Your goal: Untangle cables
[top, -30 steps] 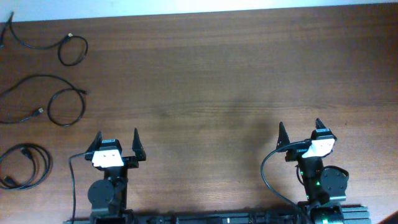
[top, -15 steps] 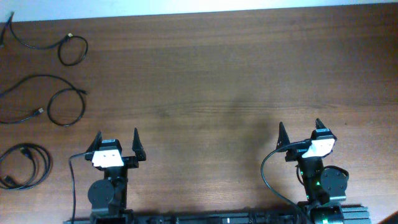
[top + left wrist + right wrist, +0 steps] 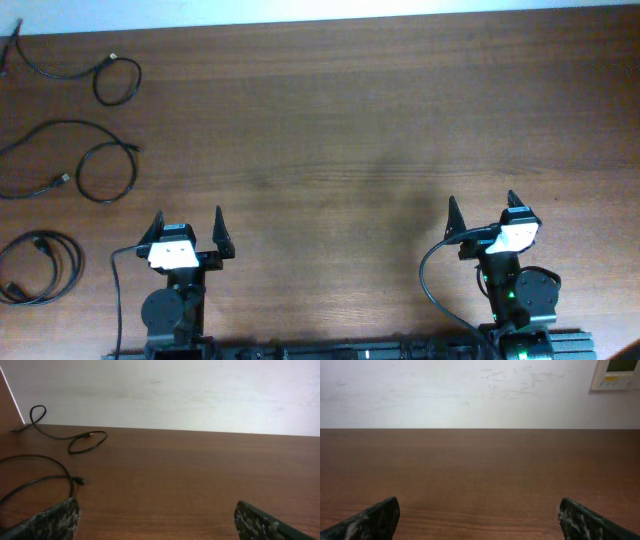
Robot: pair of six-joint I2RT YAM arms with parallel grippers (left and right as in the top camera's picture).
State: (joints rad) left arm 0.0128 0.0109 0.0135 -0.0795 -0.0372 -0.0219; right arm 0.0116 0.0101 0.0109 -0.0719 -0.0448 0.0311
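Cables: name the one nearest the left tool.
The coiled cable, wound tight and lying level with the left tool; the middle cable and far cable lie farther back, loosely spread.

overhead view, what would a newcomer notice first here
Three thin black cables lie apart along the left edge of the table: the far cable, the middle cable, and the coiled cable at the near end. The left gripper and right gripper sit open and empty at the near edge.

an office-like room: wooden table, scuffed white wall, small control panel mounted on it.
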